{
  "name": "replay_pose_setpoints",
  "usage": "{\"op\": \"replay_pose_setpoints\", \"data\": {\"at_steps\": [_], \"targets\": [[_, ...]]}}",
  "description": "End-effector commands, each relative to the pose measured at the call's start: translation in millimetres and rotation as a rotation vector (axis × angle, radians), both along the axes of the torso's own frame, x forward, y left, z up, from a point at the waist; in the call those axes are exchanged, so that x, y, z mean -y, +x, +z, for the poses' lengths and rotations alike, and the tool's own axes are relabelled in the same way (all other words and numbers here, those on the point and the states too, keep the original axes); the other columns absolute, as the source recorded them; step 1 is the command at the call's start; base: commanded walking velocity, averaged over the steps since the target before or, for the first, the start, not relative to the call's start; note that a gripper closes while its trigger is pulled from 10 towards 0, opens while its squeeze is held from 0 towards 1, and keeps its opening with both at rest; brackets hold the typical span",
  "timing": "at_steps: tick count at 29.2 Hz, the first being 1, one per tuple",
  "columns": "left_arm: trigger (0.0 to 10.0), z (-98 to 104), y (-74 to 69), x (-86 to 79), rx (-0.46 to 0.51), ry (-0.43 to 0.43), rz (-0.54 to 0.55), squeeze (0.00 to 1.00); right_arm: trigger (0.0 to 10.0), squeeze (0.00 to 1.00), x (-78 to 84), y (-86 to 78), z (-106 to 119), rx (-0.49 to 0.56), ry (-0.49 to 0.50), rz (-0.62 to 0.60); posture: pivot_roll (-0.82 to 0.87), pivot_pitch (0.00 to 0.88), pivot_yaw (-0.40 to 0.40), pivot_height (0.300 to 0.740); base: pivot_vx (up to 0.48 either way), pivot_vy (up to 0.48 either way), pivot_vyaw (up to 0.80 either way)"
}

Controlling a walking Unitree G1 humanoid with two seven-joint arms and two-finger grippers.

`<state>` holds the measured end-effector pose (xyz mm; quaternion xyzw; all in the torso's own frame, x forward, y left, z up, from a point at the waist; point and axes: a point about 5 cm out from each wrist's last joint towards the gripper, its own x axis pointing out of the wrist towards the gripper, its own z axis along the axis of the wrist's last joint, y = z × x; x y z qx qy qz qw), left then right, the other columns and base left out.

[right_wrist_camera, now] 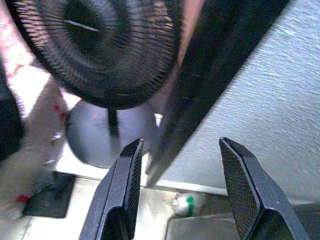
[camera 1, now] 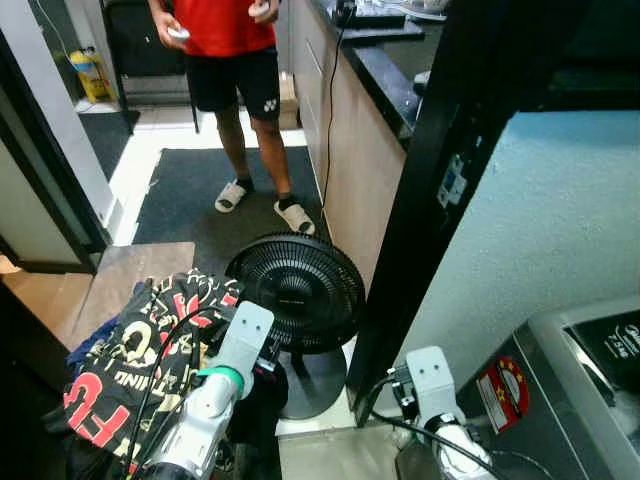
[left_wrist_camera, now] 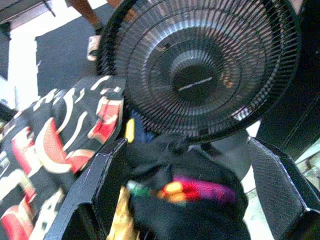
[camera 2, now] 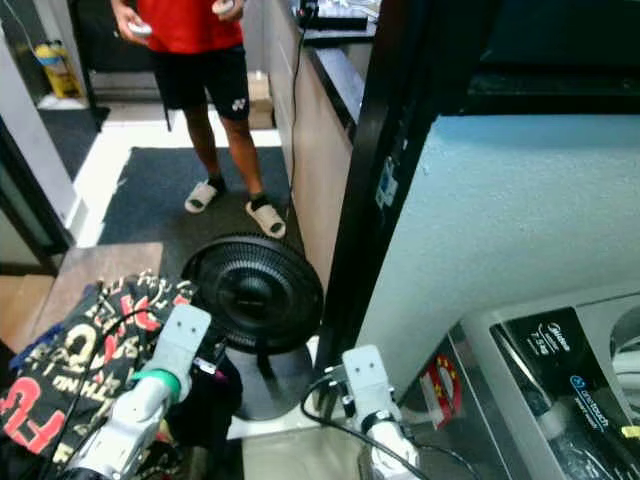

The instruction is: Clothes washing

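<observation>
Left gripper [left_wrist_camera: 180, 200] has its two fingers spread wide, and a dark bundle of cloth [left_wrist_camera: 190, 200] sits between them, with bits of pink and yellow showing. Whether the fingers really press it I cannot tell; they look open around it. This gripper is low on the near left, just beside the fan [camera 1: 295, 290], over a pile of clothes [camera 1: 130, 360] with red and cream letters on black. The pile lies left of the fan.

Right gripper [right_wrist_camera: 185, 195] is also spread and holds nothing. It hangs on the near right, pointing to the floor by the fan base [right_wrist_camera: 100, 132] and a black post [camera 1: 420, 210].

The washer [camera 1: 580, 390] stands at the near right, in front of the light wall; its grey top and dark panel are visible. A person [camera 1: 235, 60] in a red shirt stands far off on the dark mat [camera 1: 190, 195], holding controllers.

My judgement: the step in hand is picking up laundry from the pile, so the task is at an early part. Next, the left fingers must close firmly on the bundle, then lift it without touching the fan, and the robot should turn right to the washer. Loose cloth may slip or catch on the fan grille.
</observation>
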<state>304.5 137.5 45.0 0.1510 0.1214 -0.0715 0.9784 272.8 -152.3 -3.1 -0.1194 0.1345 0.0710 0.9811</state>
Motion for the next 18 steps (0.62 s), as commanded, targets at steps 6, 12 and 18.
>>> {"op": "replay_pose_setpoints", "data": {"at_steps": [6, 12, 18], "targets": [[10.0, -7.7, -5.1, -4.5, -0.034, -0.007, 0.016, 0.0, 10.0, 0.0, -3.8, -5.6, -5.4, -0.022, 0.008, 0.008, 0.12, 0.0, 0.008, 0.74, 0.0, 0.0, 0.0], [10.0, -6.9, -4.8, -4.8, -0.029, -0.038, 0.033, 0.0, 10.0, 0.0, -4.2, -5.2, -5.1, -0.02, 0.009, 0.009, 0.12, 0.0, 0.009, 0.74, 0.0, 0.0, 0.0], [10.0, -4.6, -4.9, -3.7, -0.013, -0.067, 0.028, 0.0, 10.0, 0.0, -5.1, -4.6, -4.4, -0.016, 0.011, 0.012, 0.12, 0.0, 0.009, 0.74, 0.0, 0.0, 0.0]]}}
